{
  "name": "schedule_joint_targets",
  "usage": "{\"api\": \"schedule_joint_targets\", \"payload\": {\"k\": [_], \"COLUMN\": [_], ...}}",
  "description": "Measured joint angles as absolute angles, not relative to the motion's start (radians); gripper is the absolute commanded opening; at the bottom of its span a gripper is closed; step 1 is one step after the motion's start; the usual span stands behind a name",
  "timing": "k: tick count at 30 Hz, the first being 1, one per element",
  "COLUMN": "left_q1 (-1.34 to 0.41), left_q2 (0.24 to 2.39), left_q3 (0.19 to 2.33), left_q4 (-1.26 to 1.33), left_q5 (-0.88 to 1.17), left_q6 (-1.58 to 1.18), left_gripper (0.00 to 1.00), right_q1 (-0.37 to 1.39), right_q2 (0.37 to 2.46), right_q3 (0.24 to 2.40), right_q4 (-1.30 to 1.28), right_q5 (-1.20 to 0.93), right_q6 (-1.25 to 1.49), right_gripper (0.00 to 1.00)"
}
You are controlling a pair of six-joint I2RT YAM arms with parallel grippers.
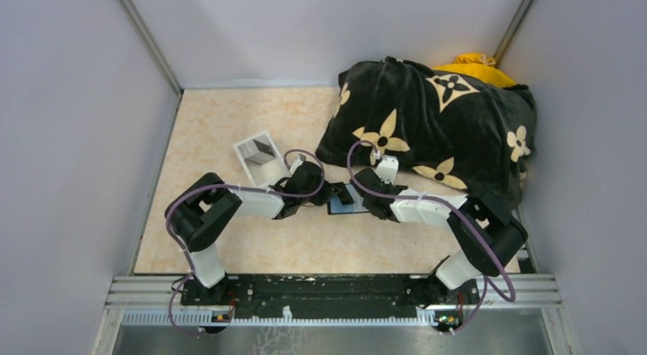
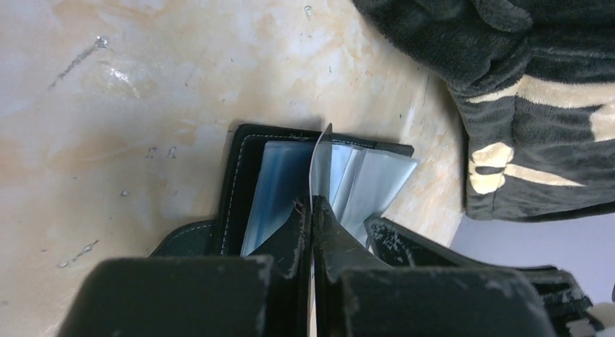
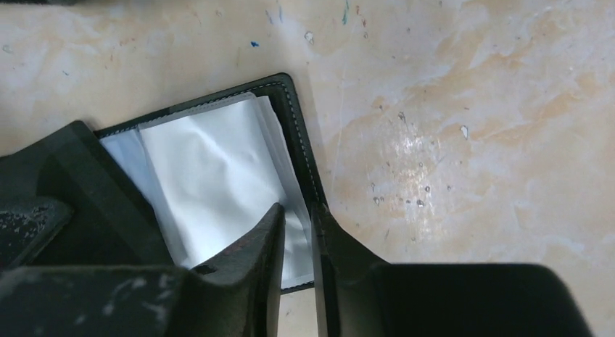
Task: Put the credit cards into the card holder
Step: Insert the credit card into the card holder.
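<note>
The card holder [image 1: 339, 208] lies open on the beige table between both arms, its black stitched edge [image 2: 243, 156] framing pale blue-white plastic sleeves [image 3: 210, 170]. My left gripper [image 2: 312, 201] is shut on a thin credit card [image 2: 318, 159]. The card shows edge-on and stands upright over the sleeves. My right gripper [image 3: 297, 210] comes in from the other side over the holder's corner [image 3: 294, 112]. Its jaws stand a narrow gap apart, with sleeve and black rim showing flat in the gap. In the top view the two grippers [image 1: 333, 193] [image 1: 357, 196] nearly touch.
A big black flower-patterned cushion [image 1: 435, 126] fills the back right, close behind the right arm, with something yellow [image 1: 473, 65] behind it. A pale grey tray-like box [image 1: 258, 156] sits just beyond the left gripper. Grey walls close in on three sides.
</note>
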State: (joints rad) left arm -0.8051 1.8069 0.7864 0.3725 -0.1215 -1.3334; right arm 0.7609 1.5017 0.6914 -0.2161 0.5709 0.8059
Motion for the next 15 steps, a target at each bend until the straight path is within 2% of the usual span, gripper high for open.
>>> {"api": "schedule_joint_targets", "payload": {"k": [7, 15], "left_q1": [-0.804, -0.793], "left_q2": [1.784, 1.799], "left_q3": [0.783, 0.728], "left_q4": [0.371, 0.522], "left_q5": [-0.131, -0.050], "left_q6": [-1.191, -1.078], "left_gripper": [0.00, 0.00], "right_q1": [0.715, 0.695], "right_q2": [1.507, 1.517], "right_q3": [0.681, 0.681], "right_q4": [-0.148, -0.109], "right_q5": [0.536, 0.506], "right_q6": [0.795, 0.759], "right_gripper": [0.12, 0.11]}}
